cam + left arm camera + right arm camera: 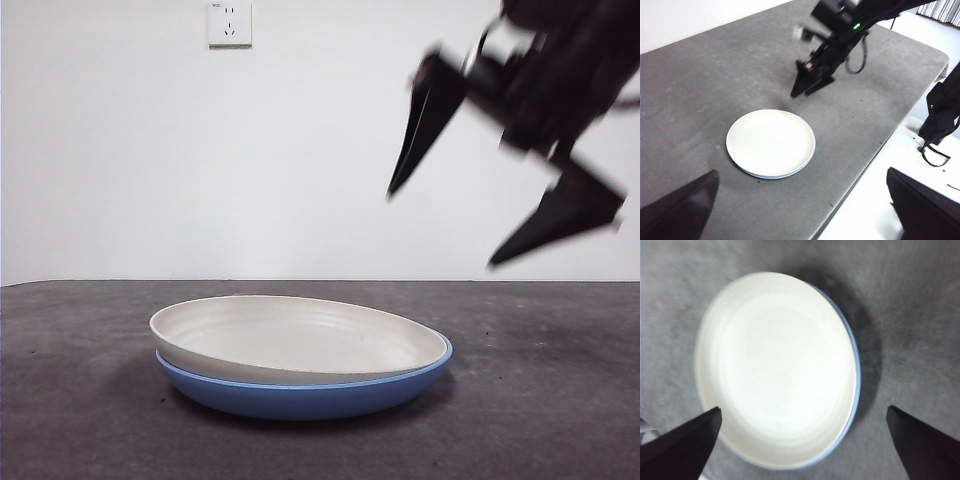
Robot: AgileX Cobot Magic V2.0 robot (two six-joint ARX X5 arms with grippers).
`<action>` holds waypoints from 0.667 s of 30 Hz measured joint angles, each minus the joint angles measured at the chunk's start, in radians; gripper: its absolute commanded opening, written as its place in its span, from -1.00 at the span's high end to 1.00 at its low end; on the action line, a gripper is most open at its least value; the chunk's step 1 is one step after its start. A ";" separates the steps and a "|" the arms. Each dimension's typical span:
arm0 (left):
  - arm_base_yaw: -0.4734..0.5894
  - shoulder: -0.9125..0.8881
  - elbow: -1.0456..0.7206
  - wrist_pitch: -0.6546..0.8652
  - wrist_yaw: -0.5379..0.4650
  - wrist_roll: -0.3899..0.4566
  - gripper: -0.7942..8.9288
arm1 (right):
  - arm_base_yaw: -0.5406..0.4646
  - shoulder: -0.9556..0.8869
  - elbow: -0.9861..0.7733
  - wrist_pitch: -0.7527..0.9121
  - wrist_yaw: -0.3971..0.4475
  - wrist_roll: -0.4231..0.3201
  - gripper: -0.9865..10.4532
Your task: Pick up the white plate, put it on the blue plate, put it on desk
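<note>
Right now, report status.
Right gripper open, above the stack, empty. Left gripper open, off to the side. White plate nested in blue plate. Nothing in the way.

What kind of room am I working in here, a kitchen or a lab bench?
Probably a lab or test bench, not a kitchen: a bare grey desk, a plain white wall with one socket, and just a white plate stacked on a blue plate.

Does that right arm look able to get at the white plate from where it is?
Probably yes: the right pincer hangs open above the white plate, which lies uncovered on the blue plate, nothing between them.
</note>
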 measured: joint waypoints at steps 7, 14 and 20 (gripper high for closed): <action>0.000 0.000 0.000 0.016 0.000 0.001 -0.32 | 0.005 -0.401 0.000 -0.178 0.035 -0.003 -0.17; 0.000 0.000 0.000 0.055 0.000 0.000 -0.32 | 0.005 -0.774 0.000 -0.421 0.080 -0.003 -0.17; 0.000 0.000 0.000 0.049 0.000 -0.023 -0.32 | 0.006 -0.973 0.056 -0.649 0.127 -0.041 -0.17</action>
